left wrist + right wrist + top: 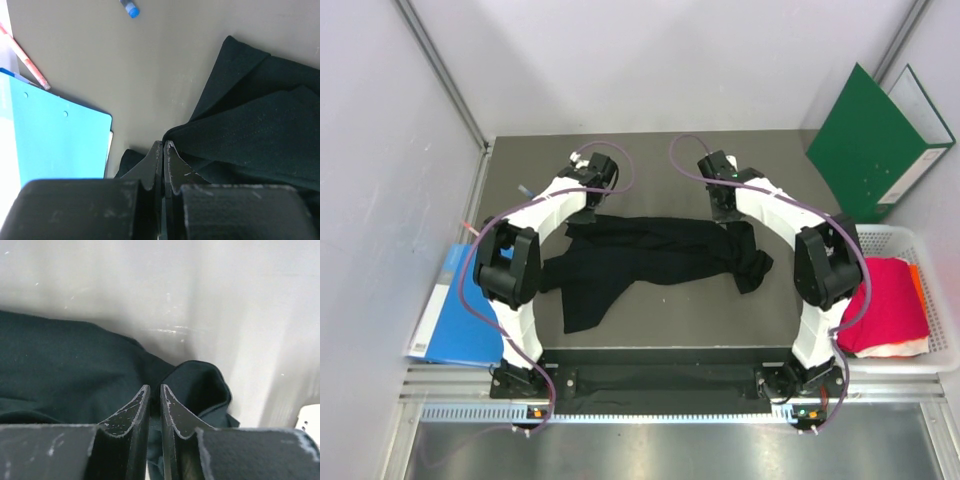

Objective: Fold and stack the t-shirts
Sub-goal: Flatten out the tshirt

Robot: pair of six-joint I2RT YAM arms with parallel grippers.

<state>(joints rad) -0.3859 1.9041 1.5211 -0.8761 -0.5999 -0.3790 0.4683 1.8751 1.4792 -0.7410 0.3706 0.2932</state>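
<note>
Black t-shirt [640, 255] crumpled mid-table; magenta-red t-shirt [890, 300] in basket

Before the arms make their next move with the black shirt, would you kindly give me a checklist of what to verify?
1. Left end effector closed on the edge of the black t-shirt: ok.
2. Right end effector closed on cloth: ok, fabric shows between its fingers.
3. Shirt lying flat: not ok, it is bunched at its right end and one part trails toward the near left.
4. Shirt apart from the blue folder: ok, grey table shows between them.
5. Magenta-red t-shirt out of the way in the white basket: ok.
</note>
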